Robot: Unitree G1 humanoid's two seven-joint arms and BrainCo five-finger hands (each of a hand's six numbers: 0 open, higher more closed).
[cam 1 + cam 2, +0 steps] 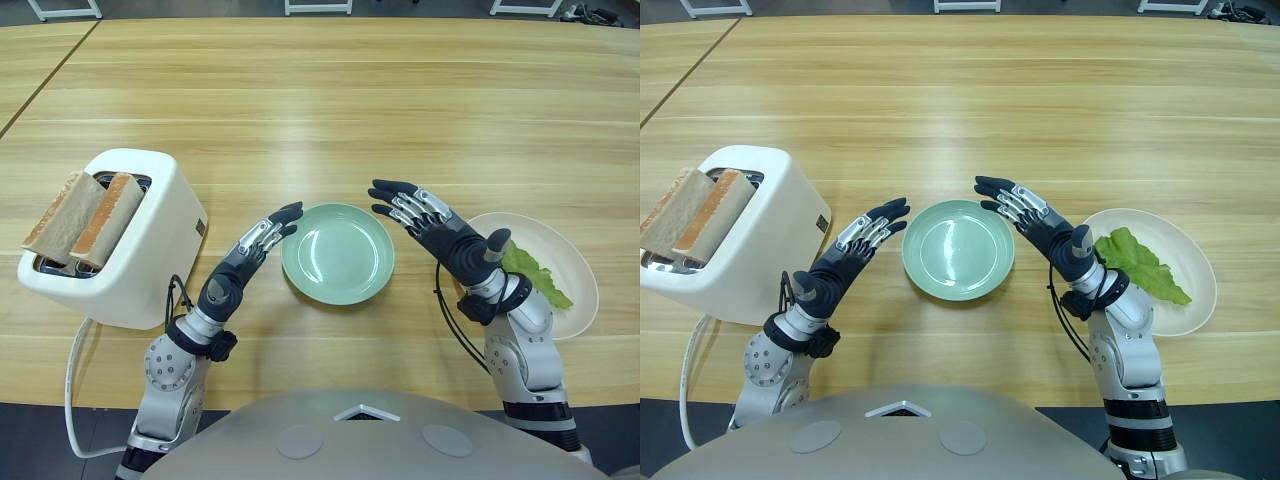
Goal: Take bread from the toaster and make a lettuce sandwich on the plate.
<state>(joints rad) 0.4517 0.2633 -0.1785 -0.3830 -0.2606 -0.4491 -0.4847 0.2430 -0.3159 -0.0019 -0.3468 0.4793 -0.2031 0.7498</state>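
Note:
A white toaster (150, 255) stands at the left with two slices of bread (85, 218) sticking up out of its slots. An empty green plate (338, 253) lies at the centre of the wooden table. A lettuce leaf (1140, 266) rests in a white bowl (1185, 260) at the right. My left hand (247, 258) hovers open between toaster and green plate, fingers stretched toward the plate's left rim. My right hand (430, 220) is open too, above the plate's right rim, holding nothing.
A white power cord (75, 390) runs from the toaster down over the table's front edge. The wooden table (330, 100) stretches far behind the plate. Legs of white furniture (65, 10) stand beyond the far edge.

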